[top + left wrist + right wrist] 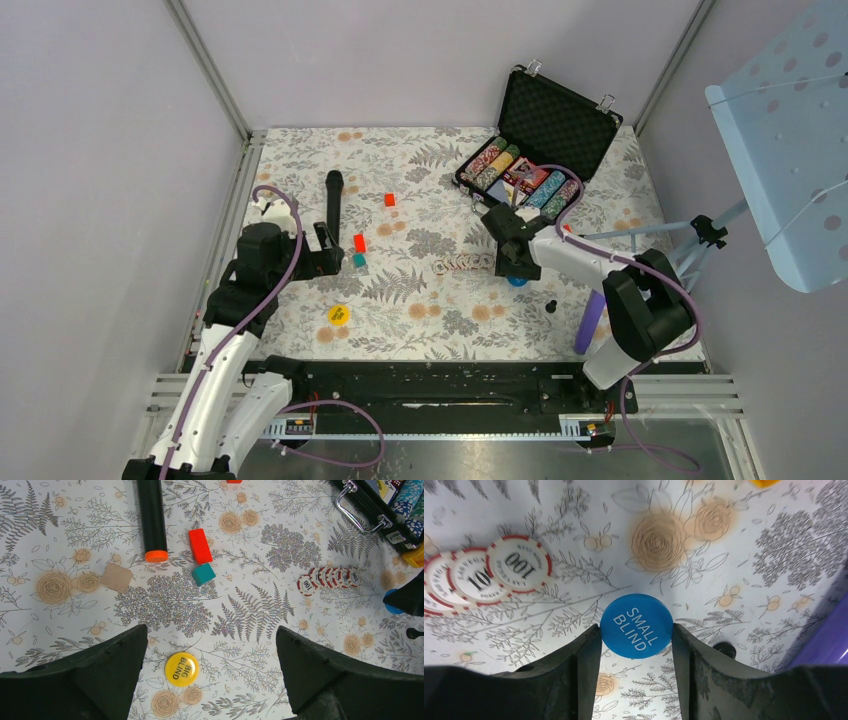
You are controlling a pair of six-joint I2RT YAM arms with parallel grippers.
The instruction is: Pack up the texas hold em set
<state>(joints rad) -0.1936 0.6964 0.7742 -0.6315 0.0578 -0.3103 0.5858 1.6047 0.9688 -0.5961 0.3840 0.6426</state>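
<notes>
Overhead, blue button (517, 282) largely hidden beneath right hand (514, 270), chip row (479, 577) in full view

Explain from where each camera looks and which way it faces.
Top external: above and behind the bases, facing down at the table; left arm and right arm show.
Left wrist: on the left arm, facing down at the yellow button; its open left pincer shows.
Right wrist: low over the blue button, flanked by the right pincer.
Shared: all three see the red-edged chips.
</notes>
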